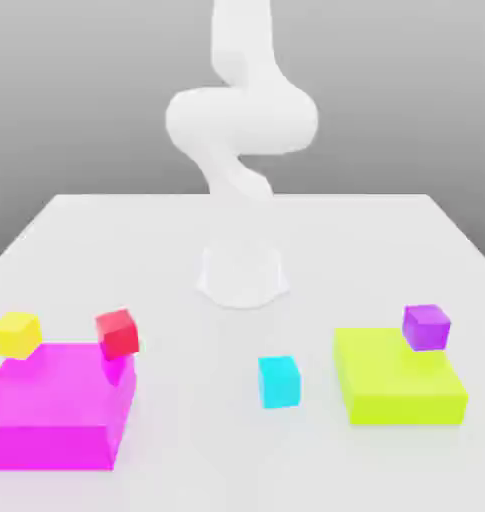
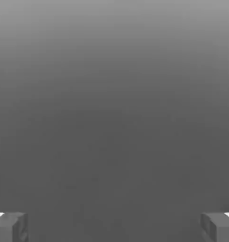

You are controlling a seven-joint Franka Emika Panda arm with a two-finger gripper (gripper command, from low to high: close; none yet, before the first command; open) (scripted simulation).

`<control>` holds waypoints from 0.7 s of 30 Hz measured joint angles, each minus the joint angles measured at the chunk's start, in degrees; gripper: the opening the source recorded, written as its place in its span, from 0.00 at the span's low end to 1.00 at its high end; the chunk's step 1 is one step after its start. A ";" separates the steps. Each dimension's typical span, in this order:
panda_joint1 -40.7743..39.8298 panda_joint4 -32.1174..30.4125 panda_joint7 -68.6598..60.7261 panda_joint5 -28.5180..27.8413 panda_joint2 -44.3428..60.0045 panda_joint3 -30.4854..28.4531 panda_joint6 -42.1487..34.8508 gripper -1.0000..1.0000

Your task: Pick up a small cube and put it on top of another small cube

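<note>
Dark grey fingers [image 2: 11, 228] of the two-finger gripper [image 2: 114, 227] stand wide apart in the hand view, with nothing between them and plain grey beyond. The exterior view gives the coloured pieces: two broad blocks and four small cubes. Nearest is the glossy magenta block [image 1: 51, 400], at the exterior view's left; the small plain cyan cube [image 1: 279, 382] sits on the white table [image 1: 201, 430] between it and the flat lime block [image 1: 401, 385]. By the magenta block's far edge are the small red cube [image 1: 117, 334] and a yellow cube [image 1: 16, 335]; a purple cube [image 1: 426, 327] is at the lime block's far side. Whether these three touch the blocks, I cannot tell. Farther back rises one white arm [image 1: 242, 120].
</note>
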 joint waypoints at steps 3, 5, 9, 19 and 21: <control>0.88 -5.71 -0.24 0.45 4.82 0.44 4.45 0.50; 1.46 -9.46 -0.40 0.73 7.98 0.77 7.35 0.50; 2.61 -17.11 -0.67 1.26 14.39 1.60 13.20 0.50; 5.65 -35.89 -0.55 1.53 38.13 4.01 33.42 0.50; 5.93 -35.80 0.24 0.37 43.03 3.58 37.44 0.50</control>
